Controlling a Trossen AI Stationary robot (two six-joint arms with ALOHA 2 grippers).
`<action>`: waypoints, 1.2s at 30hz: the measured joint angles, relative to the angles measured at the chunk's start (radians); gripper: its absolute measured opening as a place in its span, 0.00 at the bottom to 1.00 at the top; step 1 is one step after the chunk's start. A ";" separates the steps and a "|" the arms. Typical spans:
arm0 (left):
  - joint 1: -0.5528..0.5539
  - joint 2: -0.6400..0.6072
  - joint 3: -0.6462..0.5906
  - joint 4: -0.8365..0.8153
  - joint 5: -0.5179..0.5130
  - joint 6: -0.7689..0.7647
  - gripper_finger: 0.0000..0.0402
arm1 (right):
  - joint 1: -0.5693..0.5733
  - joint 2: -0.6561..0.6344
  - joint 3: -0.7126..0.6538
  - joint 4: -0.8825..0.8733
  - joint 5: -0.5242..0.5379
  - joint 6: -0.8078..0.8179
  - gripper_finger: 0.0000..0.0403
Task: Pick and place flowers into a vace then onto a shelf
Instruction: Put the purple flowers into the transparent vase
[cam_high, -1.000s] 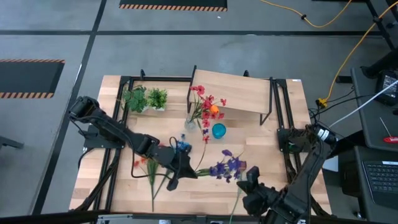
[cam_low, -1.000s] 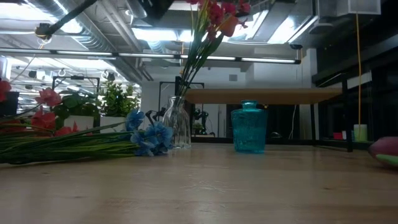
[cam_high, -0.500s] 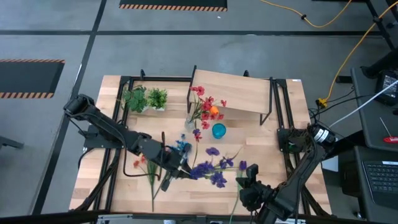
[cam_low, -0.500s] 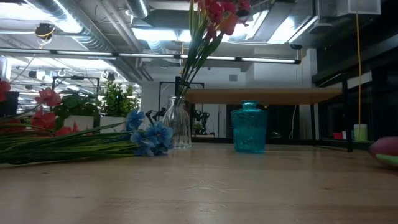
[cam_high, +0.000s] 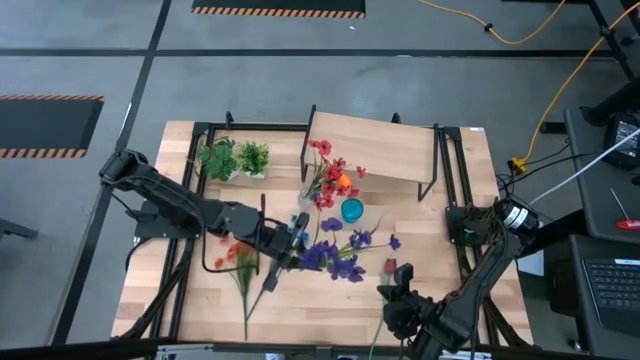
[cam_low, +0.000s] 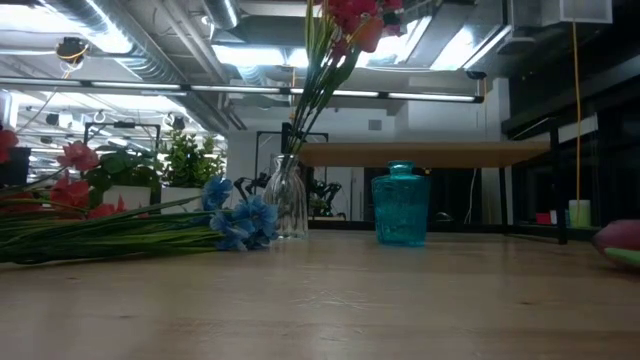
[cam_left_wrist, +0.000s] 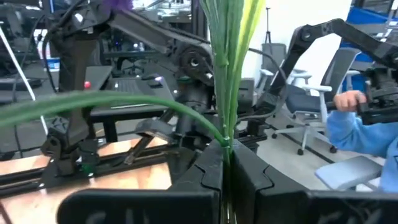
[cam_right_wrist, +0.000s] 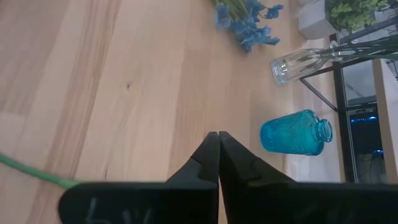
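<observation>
We find L gripper (cam_high: 283, 250) clamped on purple spray (cam_high: 338, 257) stem, blooms lying toward R arm. Clear vase (cam_high: 307, 197) sits just beyond it toward shelf (cam_high: 395, 150); L arm nearer. R gripper (cam_high: 392, 298) closed, empty, at table's near edge.

Off-task items on and around the wooden table

Two green leafy tufts (cam_high: 233, 158) in pale pots sit near the table's (cam_high: 440, 240) far left corner, well apart from the teal glass vase (cam_high: 352, 210) at mid-table. A yellow cable (cam_high: 520, 38) snakes over the grey floor (cam_high: 100, 60), where striped hazard mats (cam_high: 50, 125) lie. A keyboard (cam_high: 612, 285) rests on a desk at the right edge. In the left wrist view, a person's blue sleeve (cam_left_wrist: 360, 134) shows beside an office chair (cam_left_wrist: 317, 134)
</observation>
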 joint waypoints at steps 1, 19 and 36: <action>0.006 0.002 0.000 -0.007 0.000 0.000 0.01 | 0.000 0.000 0.000 0.000 0.000 0.000 0.00; 0.139 0.089 0.000 -0.123 0.108 0.036 0.01 | 0.000 0.000 0.000 0.000 0.000 -0.004 0.00; 0.219 0.088 0.000 -0.120 0.369 0.025 0.01 | -0.026 0.000 0.000 0.007 0.020 -0.052 0.00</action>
